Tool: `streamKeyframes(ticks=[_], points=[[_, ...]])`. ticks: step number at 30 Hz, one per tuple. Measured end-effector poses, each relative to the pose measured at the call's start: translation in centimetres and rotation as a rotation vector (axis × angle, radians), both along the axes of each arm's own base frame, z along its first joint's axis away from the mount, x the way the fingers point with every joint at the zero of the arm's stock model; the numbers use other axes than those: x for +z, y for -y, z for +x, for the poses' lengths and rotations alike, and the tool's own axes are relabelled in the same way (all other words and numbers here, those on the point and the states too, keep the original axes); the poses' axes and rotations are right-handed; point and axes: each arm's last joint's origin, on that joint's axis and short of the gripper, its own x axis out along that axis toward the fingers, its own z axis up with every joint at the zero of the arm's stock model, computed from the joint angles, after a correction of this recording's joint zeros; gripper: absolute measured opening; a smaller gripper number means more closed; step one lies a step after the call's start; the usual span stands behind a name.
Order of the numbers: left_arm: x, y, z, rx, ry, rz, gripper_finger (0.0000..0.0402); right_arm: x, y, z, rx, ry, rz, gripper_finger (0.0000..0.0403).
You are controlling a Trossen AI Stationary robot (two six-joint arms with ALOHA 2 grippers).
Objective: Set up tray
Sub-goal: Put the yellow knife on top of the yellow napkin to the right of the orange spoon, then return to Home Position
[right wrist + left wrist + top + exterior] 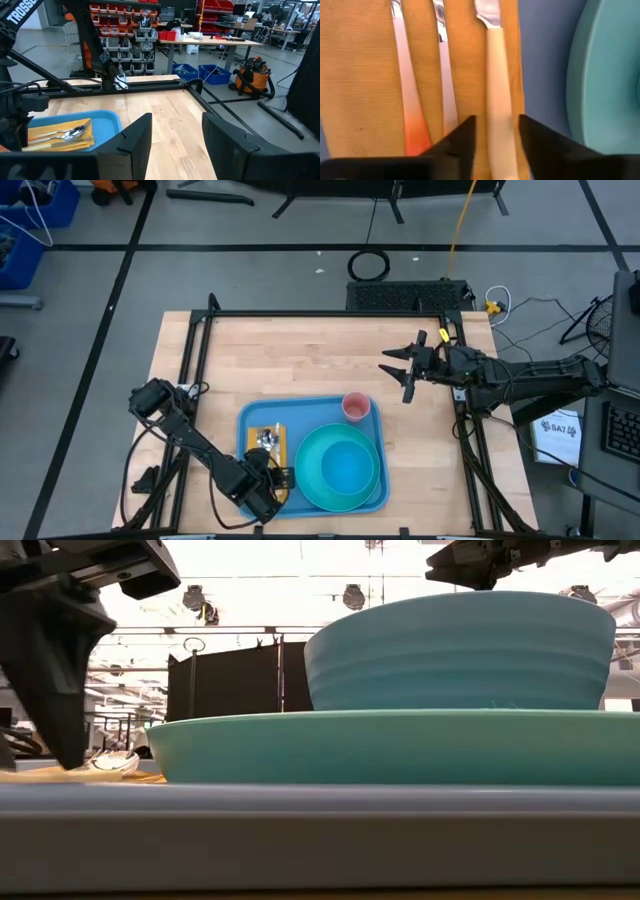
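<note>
The light-blue tray [252,418] lies at the table's near middle. On its left part a yellow napkin [272,442] carries three utensils side by side: an orange-handled one [412,125], a pale middle one [447,110] and a cream-handled one [498,115]. My left gripper [497,150] points down at the napkin's near end. It is open, one finger on each side of the cream handle with a small gap on both sides. Whether its tips touch the napkin I cannot tell. My right gripper [400,372] hangs open above the table's far right.
A teal plate [305,472] with a teal bowl [348,465] on it fills the tray's right part, close beside the napkin. A pink cup [356,407] stands in the tray's far right corner. Bare wood lies beyond the tray's far edge.
</note>
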Motion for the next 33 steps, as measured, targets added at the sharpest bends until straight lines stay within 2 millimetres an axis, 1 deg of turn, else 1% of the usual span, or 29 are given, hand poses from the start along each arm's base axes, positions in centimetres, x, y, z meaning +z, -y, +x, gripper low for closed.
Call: streamKeyframes(ticks=[3, 5, 9, 11, 13, 16, 18, 20, 21, 24, 26, 28, 30, 31, 33], points=[[0.0, 0.0, 0.0, -0.002, 0.0, 0.0, 0.02, 0.0, 0.0, 0.0, 0.0, 0.001, 0.0, 0.0166], [0.0, 0.0, 0.0, -0.006, 0.0, 0.001, 0.023, 0.0, 0.0, 0.0, 0.0, 0.001, 0.001, 0.0165], [0.0, 0.1, 0.0, -0.023, -0.007, -0.011, 0.0268, 0.0, 0.0, 0.0, 0.0, 0.002, 0.002, 0.0165], [0.1, 0.2, 0.1, -0.087, -0.007, -0.007, 0.028, 0.0, 0.0, 0.0, 0.0, 0.002, 0.002, 0.0166], [1.0, 0.4, -0.1, -0.212, 0.012, 0.009, 0.0289, 0.1, 0.0, -0.3, 0.001, 0.0, 0.001, 0.0166], [3.5, -0.1, -0.2, -0.303, 0.085, 0.044, 0.0298, 0.5, 0.0, -1.2, 0.002, 0.017, 0.0, 0.0165], [5.5, -0.7, -0.4, -0.378, 0.185, 0.163, 0.0302, 0.9, 0.0, -2.1, 0.002, 0.038, 0.001, 0.0165], [7.8, -1.2, -0.5, -0.505, 0.282, 0.33, 0.0302, 1.0, 0.0, -3.0, 0.002, 0.041, 0.002, 0.0166], [8.9, -1.6, -0.8, -0.559, 0.303, 0.42, 0.0301, 1.1, 0.0, -3.5, 0.002, 0.039, 0.002, 0.0166], [11.7, -3.4, -2.5, -0.631, 0.288, 0.651, 0.0301, 1.0, 0.0, -5.0, 0.002, 0.016, 0.005, 0.0166], [13.2, -4.4, -3.5, -0.652, 0.277, 0.794, 0.0303, 0.9, 0.0, -6.2, 0.001, 0.013, 0.017, 0.0164], [14.1, -5.3, -5.1, -0.643, 0.262, 0.937, 0.0305, 1.0, 0.0, -7.5, 0.0, 0.032, 0.036, 0.0163], [14.4, -6.2, -6.7, -0.635, 0.259, 1.013, 0.0305, 1.2, -0.1, -8.8, -0.001, 0.076, 0.056, 0.0163], [14.2, -6.7, -7.5, -0.63, 0.262, 1.037, 0.0305, 1.3, -0.1, -9.5, -0.001, 0.102, 0.061, 0.0163], [13.1, -8.1, -9.2, -0.607, 0.267, 1.073, 0.0303, 1.5, -0.1, -10.8, 0.004, 0.148, 0.064, 0.0164]])
